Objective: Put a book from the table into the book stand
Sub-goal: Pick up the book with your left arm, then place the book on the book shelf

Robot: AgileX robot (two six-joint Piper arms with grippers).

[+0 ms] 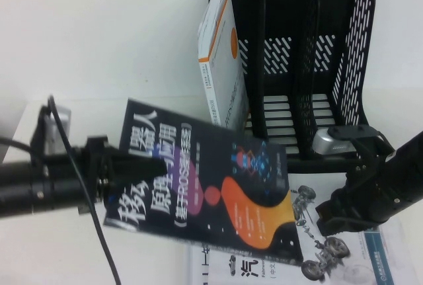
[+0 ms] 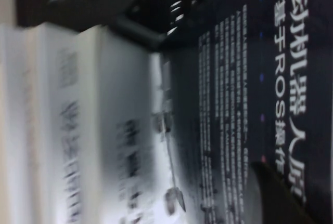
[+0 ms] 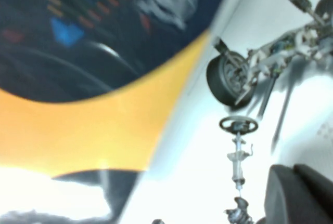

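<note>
Centrally, the glossy navy book [image 1: 211,179] is hanging tilted above the matte white worktop [image 1: 99,47], its cover showing big white characters and a smooth orange blob. The left gripper [image 1: 115,176] is pinching its left edge, jaws narrowed on the cover. Far right, the black plastic stand [image 1: 310,67] with slotted walls is holding a white book [image 1: 221,60] leaning at its left side. The right gripper [image 1: 330,222] is hovering over a flat white car book [image 1: 357,252] near right; its jaws I cannot tell.
</note>
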